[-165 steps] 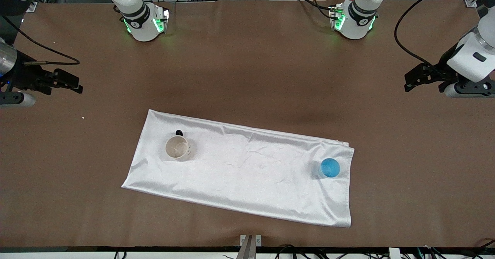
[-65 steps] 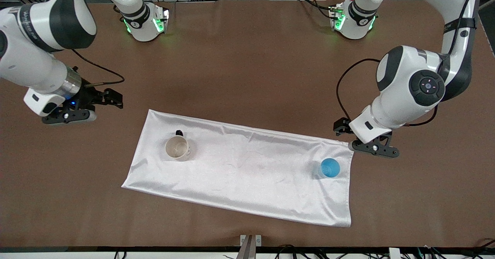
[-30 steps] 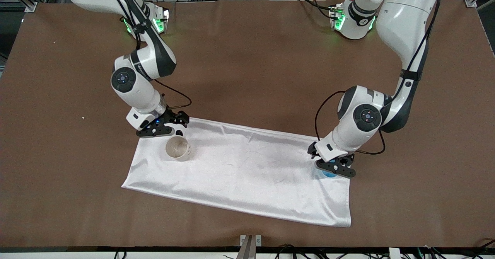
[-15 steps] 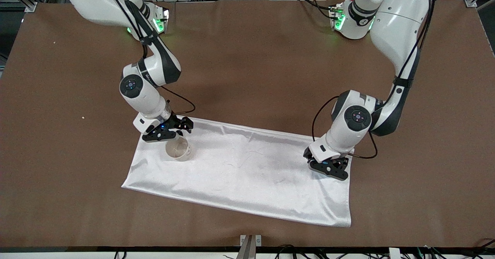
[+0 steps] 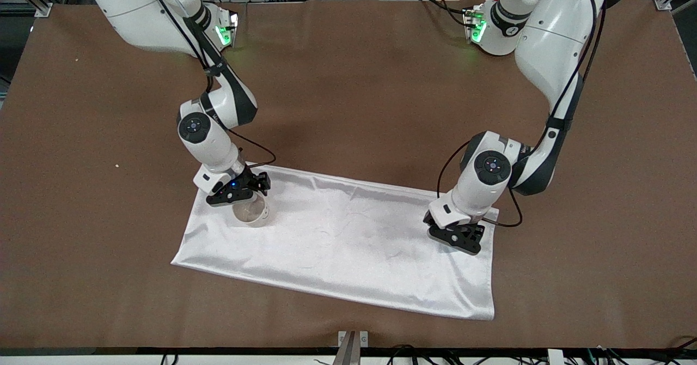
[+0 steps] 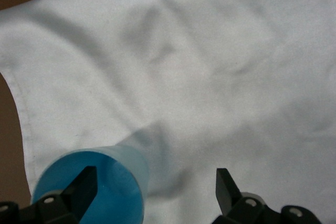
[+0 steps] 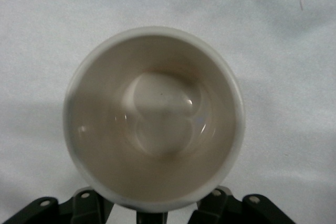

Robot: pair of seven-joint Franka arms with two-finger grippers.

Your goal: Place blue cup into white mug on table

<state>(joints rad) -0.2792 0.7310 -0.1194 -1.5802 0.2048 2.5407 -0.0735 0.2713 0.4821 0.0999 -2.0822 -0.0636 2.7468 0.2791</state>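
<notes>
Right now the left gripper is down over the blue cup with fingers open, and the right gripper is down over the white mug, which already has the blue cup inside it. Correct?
Not quite. The white mug is empty, as the right wrist view shows. The blue cup stands on the white cloth, apart from the mug, under the open left gripper. The right gripper is over the mug as you said.

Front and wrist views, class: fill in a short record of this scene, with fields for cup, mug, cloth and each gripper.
blue cup: upright on white cloth, toward the left arm's end
white mug: upright on cloth, empty
left gripper: open, one finger over the cup's mouth
right gripper: open, over the mug's rim
table: brown, under the cloth
</notes>
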